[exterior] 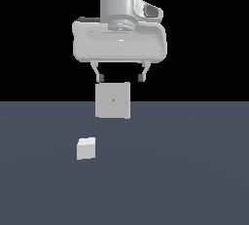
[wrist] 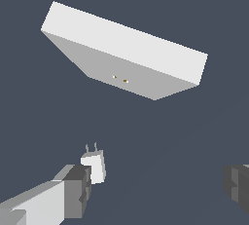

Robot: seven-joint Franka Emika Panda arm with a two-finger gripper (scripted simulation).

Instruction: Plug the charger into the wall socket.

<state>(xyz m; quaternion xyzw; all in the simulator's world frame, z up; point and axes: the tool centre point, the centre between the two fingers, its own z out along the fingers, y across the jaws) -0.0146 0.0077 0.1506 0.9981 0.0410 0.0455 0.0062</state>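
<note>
The charger [exterior: 86, 148] is a small white cube on the dark floor, toward the exterior view's left. In the wrist view the charger [wrist: 95, 164] shows two thin prongs pointing at the socket. The wall socket [exterior: 113, 100] is a pale upright square block with a tiny yellowish dot at its centre; the wrist view shows the wall socket [wrist: 127, 53] with two small yellowish holes. My gripper [exterior: 121, 78] hangs open and empty above the socket, high over the floor. In the wrist view my gripper [wrist: 158, 185] has one finger [wrist: 78, 190] right beside the charger in the picture.
The dark blue-grey floor [exterior: 185, 170] spreads around both blocks. The background above the floor is black. Nothing else stands nearby.
</note>
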